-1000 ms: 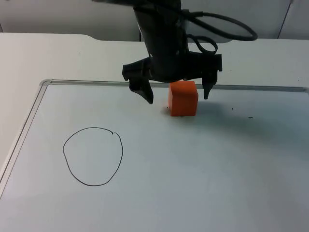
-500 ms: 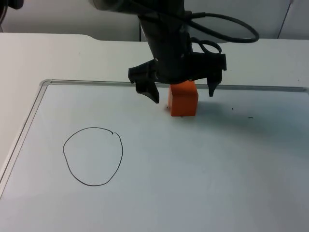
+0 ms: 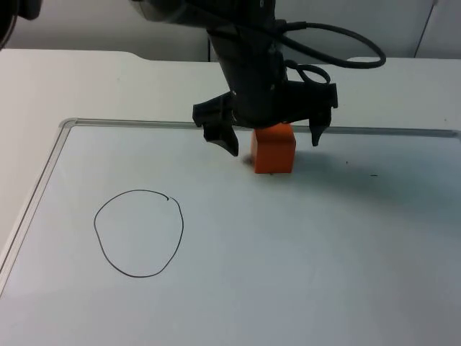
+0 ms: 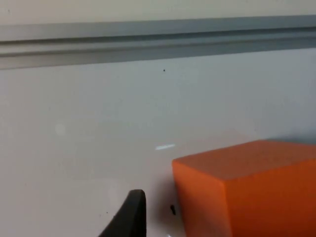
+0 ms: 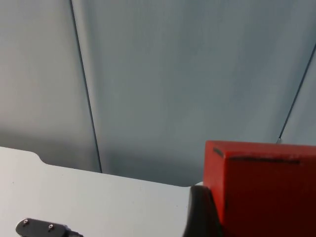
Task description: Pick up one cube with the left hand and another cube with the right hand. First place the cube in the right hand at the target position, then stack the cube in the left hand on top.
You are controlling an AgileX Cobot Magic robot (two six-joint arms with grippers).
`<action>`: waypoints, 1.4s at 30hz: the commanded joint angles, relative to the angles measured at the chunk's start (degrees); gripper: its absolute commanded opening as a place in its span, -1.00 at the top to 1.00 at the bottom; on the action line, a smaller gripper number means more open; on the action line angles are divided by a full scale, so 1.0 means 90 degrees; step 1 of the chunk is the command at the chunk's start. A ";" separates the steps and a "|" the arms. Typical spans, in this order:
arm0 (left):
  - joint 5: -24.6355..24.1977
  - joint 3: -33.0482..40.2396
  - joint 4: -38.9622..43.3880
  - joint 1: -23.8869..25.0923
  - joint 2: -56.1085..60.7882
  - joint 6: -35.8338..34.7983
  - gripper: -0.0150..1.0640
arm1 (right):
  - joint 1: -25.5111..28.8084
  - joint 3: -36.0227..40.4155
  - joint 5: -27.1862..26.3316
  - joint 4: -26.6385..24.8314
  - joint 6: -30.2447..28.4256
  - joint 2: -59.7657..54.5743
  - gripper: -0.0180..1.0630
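— Where is your left gripper (image 3: 272,141)?
— Low over the far part of the board (image 3: 288,274), spread wide. One finger (image 3: 227,140) stands on each side of the orange cube (image 3: 273,153), and neither touches it. The cube sits on the board, near its far rim. My left wrist view has the cube (image 4: 247,187) just beside a fingertip (image 4: 131,215), with a gap between them.
— And the right gripper (image 5: 217,217)?
— Raised, facing the grey wall (image 5: 173,89). It grips a red cube (image 5: 261,187), which presses against the one finger (image 5: 200,212) I can see.
— The target?
— A black circle (image 3: 138,233) drawn on the board, well apart from the orange cube, with nothing in it.
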State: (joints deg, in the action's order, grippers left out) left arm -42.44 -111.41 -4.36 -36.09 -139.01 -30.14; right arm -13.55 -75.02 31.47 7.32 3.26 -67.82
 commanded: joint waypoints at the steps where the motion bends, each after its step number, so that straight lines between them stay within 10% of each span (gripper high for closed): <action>1: 0.0032 -0.0048 -0.0017 -0.0040 -0.0025 -0.0003 -0.81 | -0.0024 -0.0059 -0.0139 -0.0011 -0.0049 0.0056 0.97; 7: 0.0073 -0.0048 -0.0017 -0.0040 -0.0025 -0.0003 -0.33 | -0.0024 -0.0059 -0.0139 -0.0011 -0.0049 0.0056 0.97; 21: 0.0087 -0.0048 -0.0017 -0.0040 -0.0025 -0.0003 -0.27 | -0.0024 -0.0059 -0.0153 -0.0011 -0.0049 0.0056 0.97; 27: 0.0162 -0.0048 -0.0017 -0.0040 -0.0025 0.0044 0.25 | -0.0024 -0.0059 -0.0189 -0.0011 -0.0049 0.0056 0.97; 37: 0.0237 -0.0048 -0.0104 -0.0040 -0.0025 -0.0047 0.32 | -0.0024 -0.0059 -0.0233 -0.0011 -0.0049 0.0056 0.97; 42: 0.0045 -0.0048 -0.0164 -0.0040 0.0049 0.0146 0.66 | -0.0024 -0.0059 -0.0232 0.0004 -0.0049 0.0056 0.97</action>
State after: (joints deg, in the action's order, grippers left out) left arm -41.24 -111.41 -5.05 -36.09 -139.11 -28.77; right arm -13.55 -75.02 30.80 7.32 3.26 -67.82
